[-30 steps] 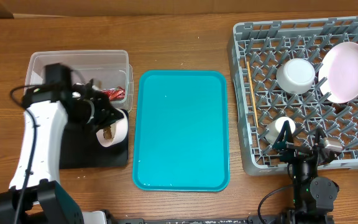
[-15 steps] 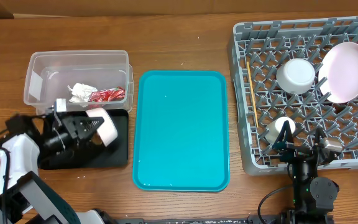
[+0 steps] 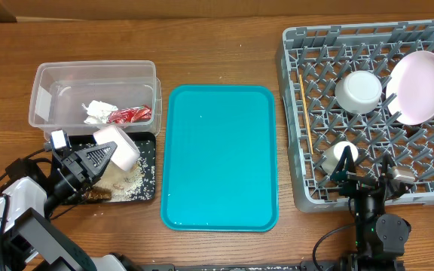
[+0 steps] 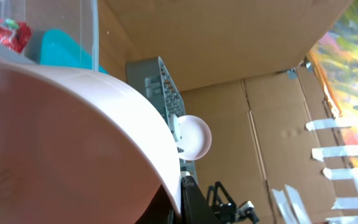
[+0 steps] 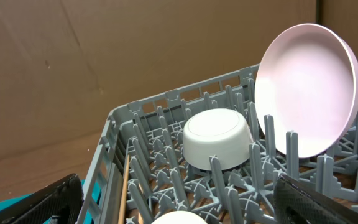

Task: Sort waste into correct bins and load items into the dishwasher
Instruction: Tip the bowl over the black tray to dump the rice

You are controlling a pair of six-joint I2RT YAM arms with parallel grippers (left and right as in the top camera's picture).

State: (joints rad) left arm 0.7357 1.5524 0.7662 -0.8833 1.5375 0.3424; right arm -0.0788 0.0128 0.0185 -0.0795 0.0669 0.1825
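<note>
My left gripper [image 3: 105, 153] is shut on the rim of a small white bowl [image 3: 120, 147], held tilted over the shallow black tray [image 3: 148, 143]. Brownish-white food scraps [image 3: 129, 181] lie on that tray. The clear tub [image 3: 51, 83] behind it holds a crumpled white tissue [image 3: 96, 111] and a red wrapper [image 3: 131, 114]. In the left wrist view the bowl [image 4: 73, 143] fills the frame beside the finger [image 4: 184, 202]. The grey dish rack [image 3: 296, 150] holds a second bowl [image 3: 359, 90], the plate [image 3: 419, 86], a cup [image 3: 339, 155] and chopsticks [image 3: 305, 113]. My right gripper [image 3: 364, 178] is open at the rack's front edge.
A large teal tray [image 3: 221, 158] lies between the bins and the rack. The right wrist view shows the rack's pegs [image 5: 219, 180], the bowl [image 5: 216, 140], the plate [image 5: 306, 87] and a chopstick [image 5: 124, 186]. Cardboard walls stand behind the table.
My left arm has swung toward the front left with the bowl. The bowl has tipped further, and food scraps now show on the black tray. The right arm has not moved.
</note>
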